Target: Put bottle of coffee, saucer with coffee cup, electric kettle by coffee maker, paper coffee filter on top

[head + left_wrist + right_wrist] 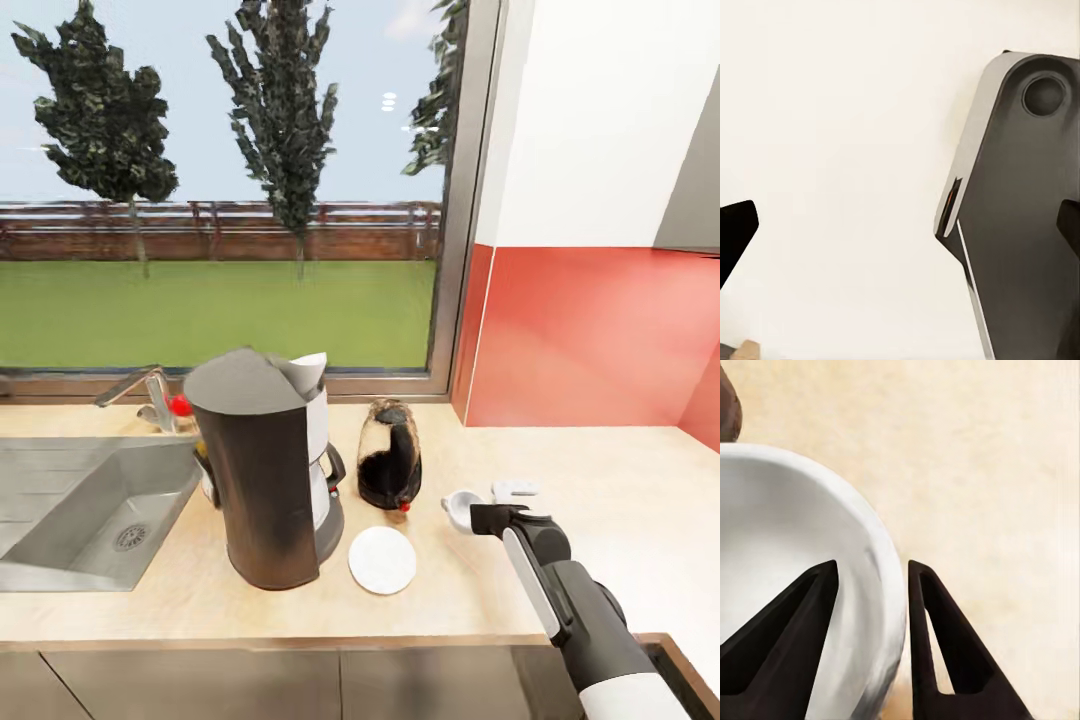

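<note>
The tall dark grey coffee maker (262,470) stands on the countertop (600,470), with the white paper coffee filter (308,371) on top of it. Just to its right is the dark glass electric kettle (389,455), and the empty white saucer (382,559) lies in front of both. Right of the saucer is the white coffee cup (458,508) (787,555). My right gripper (472,517) (872,566) is shut on its rim, one finger inside and one outside. A yellow and white sliver behind the machine looks like the bottle of coffee (204,452). My left gripper (900,225) hangs open against a white wall.
A steel sink (60,560) with a faucet (150,395) is set into the worktop left of the coffee maker. A window runs behind, and a red backsplash (590,340) closes the right corner. Bare worktop stretches right of the cup.
</note>
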